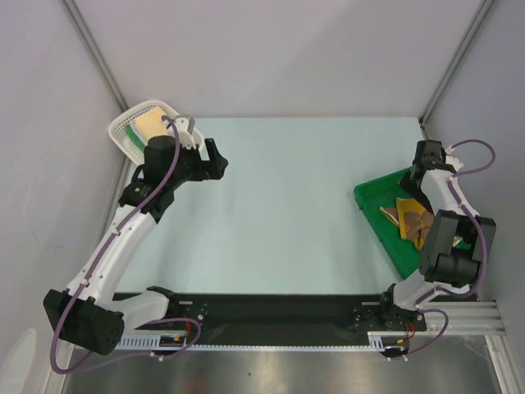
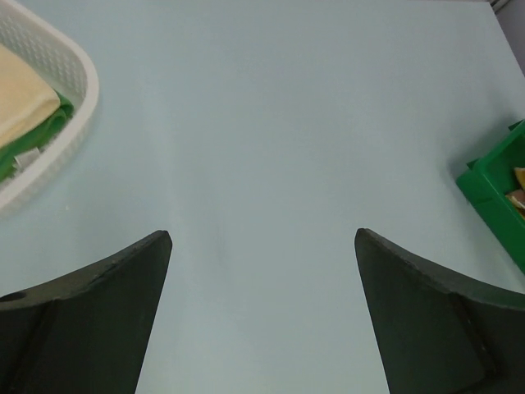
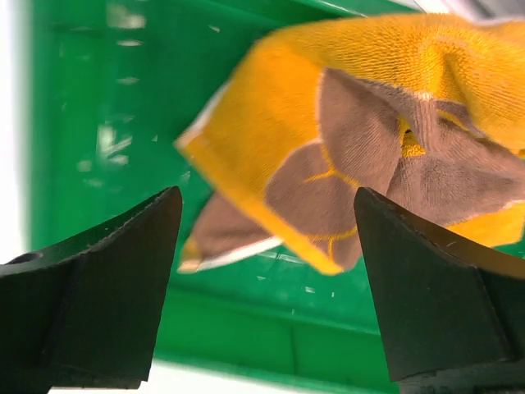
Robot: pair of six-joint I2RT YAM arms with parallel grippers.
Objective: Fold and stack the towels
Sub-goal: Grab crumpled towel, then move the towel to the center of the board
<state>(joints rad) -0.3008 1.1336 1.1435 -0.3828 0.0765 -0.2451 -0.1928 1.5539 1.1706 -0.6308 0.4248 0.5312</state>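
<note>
A crumpled tan-brown and yellow towel (image 3: pixel 369 139) lies in the green tray (image 3: pixel 82 123); from above the towel (image 1: pixel 412 217) sits in the tray's middle. My right gripper (image 3: pixel 267 217) hangs open just over the towel's far end, with nothing pinched between its fingers (image 3: pixel 123 271). From above, the right gripper (image 1: pixel 413 182) is at the tray's far end. A folded pale yellow towel (image 2: pixel 16 90) rests on a green towel (image 2: pixel 56 115) inside the white basket (image 2: pixel 78 74). My left gripper (image 2: pixel 262 238) is open and empty over bare table, right of the basket (image 1: pixel 131 131).
The green tray (image 1: pixel 373 197) stands at the right edge of the pale blue table, the basket at the far left corner. Grey walls enclose the table on three sides. The arm bases sit on a black rail (image 1: pixel 279 312) at the near edge.
</note>
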